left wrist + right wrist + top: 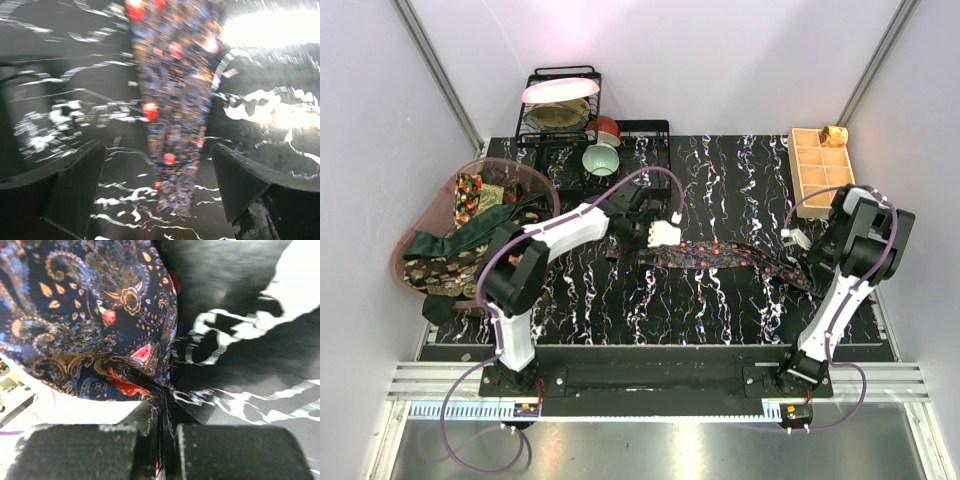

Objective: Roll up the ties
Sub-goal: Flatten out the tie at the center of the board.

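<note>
A dark tie with small red dots [720, 257] lies stretched left to right across the black marbled mat [650, 310]. My left gripper [658, 236] hovers over its narrow left end, open. In the left wrist view the tie's tip [175, 150] lies on the mat between the two spread fingers [65, 190], untouched by them. My right gripper [812, 262] is at the tie's wide right end. In the right wrist view it [162, 440] is shut on a pinch of the paisley fabric [100, 315], which bunches up above the pads.
A pink basket [535, 180] at the left holds more ties [470, 235], green and brown-gold. A black dish rack [645, 130] with plates, a red cup and a green bowl [601, 158] stands at the back. A tan gridded tray [820, 165] sits back right.
</note>
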Controlling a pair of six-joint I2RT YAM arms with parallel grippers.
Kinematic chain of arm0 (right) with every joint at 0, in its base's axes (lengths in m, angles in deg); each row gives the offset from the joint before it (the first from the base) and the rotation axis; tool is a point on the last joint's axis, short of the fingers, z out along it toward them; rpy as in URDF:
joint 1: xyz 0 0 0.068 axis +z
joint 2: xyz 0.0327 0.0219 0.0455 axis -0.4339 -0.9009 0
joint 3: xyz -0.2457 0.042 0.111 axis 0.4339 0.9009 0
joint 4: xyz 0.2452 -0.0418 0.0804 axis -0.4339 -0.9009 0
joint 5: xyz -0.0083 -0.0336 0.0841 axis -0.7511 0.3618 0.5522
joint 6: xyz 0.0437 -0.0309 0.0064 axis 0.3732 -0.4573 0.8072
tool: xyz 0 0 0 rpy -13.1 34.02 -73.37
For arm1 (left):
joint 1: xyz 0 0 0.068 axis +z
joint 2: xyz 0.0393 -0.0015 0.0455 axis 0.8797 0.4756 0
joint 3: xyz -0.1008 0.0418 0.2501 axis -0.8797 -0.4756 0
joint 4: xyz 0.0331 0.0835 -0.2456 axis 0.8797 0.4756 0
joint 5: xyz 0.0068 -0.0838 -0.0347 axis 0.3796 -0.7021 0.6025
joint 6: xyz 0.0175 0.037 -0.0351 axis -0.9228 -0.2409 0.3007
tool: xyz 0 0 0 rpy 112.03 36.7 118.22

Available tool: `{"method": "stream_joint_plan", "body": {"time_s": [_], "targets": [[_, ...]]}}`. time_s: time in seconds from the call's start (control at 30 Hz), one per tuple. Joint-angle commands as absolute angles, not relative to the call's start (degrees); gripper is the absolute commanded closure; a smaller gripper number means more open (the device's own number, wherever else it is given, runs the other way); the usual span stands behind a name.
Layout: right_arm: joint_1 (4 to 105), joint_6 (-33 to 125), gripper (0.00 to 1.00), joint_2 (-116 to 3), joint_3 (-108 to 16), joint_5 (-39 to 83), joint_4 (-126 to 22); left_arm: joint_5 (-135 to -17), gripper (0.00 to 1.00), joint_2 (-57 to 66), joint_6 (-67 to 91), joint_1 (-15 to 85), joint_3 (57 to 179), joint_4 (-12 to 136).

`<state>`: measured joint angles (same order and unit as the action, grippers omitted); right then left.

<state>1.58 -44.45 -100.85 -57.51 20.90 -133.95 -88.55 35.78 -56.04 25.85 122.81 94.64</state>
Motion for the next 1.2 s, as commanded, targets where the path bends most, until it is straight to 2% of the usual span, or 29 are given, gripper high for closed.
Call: {"method": "stream_joint_plan", "body": {"time_s": [0.0, 0.1, 0.23, 0.27, 0.33, 0.37, 0.5, 0.6, 0.73, 0.9, 1.03, 1.13, 1.17], "targets": [[1.8, -47.6, 1.00, -97.8, -54.4, 21.3, -145.3, -88.8, 0.07, 40.5, -63.0, 25.0, 125.4, 99.0], [1.8, -47.9, 1.00, -96.6, -52.3, 21.3, -145.3, -84.5, 0.10, 43.0, -62.3, 25.1, 125.8, 96.8], [1.8, -48.6, 1.00, -94.3, -47.8, 21.2, -145.3, -80.4, 0.25, 44.0, -66.1, 25.2, 124.3, 97.4], [1.8, -48.6, 1.00, -94.0, -47.3, 21.2, -145.3, -80.2, 0.41, 43.8, -67.2, 25.1, 123.7, 99.8], [1.6, -49.0, 1.00, -92.7, -45.5, 20.0, -145.3, -78.9, 0.58, 41.7, -70.4, 25.2, 120.8, 103.9], [1.5, -49.3, 1.00, -91.2, -44.6, 19.5, -145.2, -79.0, 0.73, 40.0, -71.6, 25.6, 119.5, 105.3], [0.1, -51.6, 1.00, -88.3, -41.6, 16.8, -145.3, -85.0, 0.98, 26.9, -77.3, 32.1, 116.0, 112.4], [-0.1, -51.9, 1.00, -90.4, -43.7, 15.7, -145.3, -87.2, 1.00, 21.6, -80.7, 35.6, 118.5, 117.2], [1.4, -49.1, 1.00, -98.6, -49.7, 16.7, -145.3, -87.8, 0.99, 21.0, -81.5, 35.6, 121.0, 119.8], [4.8, -47.4, 1.00, -105.4, -54.5, 19.2, -145.3, -85.5, 0.88, 29.6, -70.5, 30.9, 124.5, 116.2], [5.3, -46.6, 1.00, -110.6, -56.5, 17.7, -145.2, -85.8, 0.95, 36.4, -67.7, 31.2, 128.1, 113.8], [5.5, -45.0, 1.00, -112.9, -56.9, 15.0, -145.2, -84.3, 0.93, 39.0, -68.5, 31.2, 128.4, 112.0], [5.5, -44.3, 0.95, -114.5, -57.3, 14.9, -145.1, -84.3, 0.93, 39.6, -68.9, 31.3, 128.3, 111.8]]}}
